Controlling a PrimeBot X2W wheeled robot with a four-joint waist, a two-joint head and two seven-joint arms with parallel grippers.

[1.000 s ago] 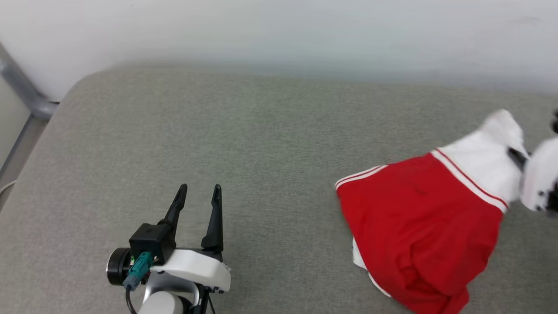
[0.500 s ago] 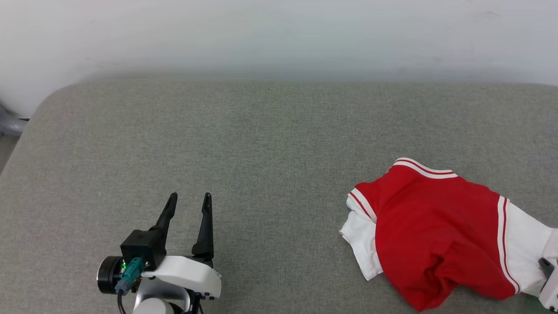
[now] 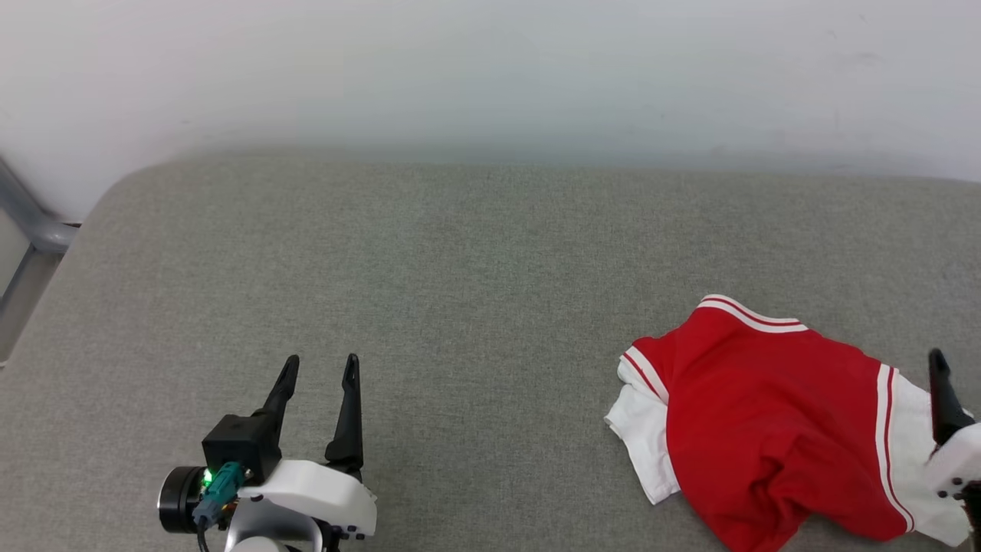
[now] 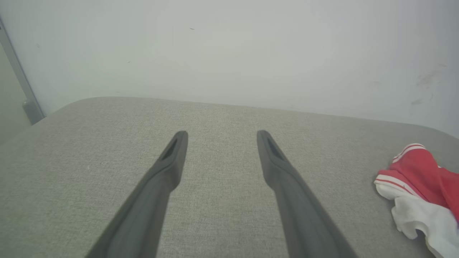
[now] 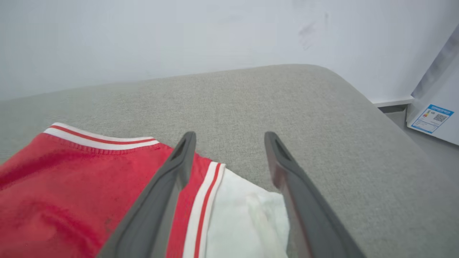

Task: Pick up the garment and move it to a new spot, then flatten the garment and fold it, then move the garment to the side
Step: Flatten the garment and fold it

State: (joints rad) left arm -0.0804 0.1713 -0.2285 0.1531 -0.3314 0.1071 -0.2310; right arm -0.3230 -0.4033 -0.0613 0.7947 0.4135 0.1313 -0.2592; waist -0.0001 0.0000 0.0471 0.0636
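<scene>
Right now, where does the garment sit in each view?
Head view: garment at lower right, on the cushion.
Left wrist view: garment at the right edge.
Right wrist view: garment at lower left and bottom centre.
Shared landmark: the white wall behind the cushion.

A grey fabric cushion (image 3: 490,268) runs to a plain white wall (image 3: 490,69); a grey metal rail (image 3: 31,222) stands far left.

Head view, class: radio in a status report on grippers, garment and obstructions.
Left gripper open, over bare grey fabric cushion. Right gripper open, above white sleeve. Bright red jersey shirt with white sleeves lies crumpled, unfolded. Nothing seen blocking it.
</scene>
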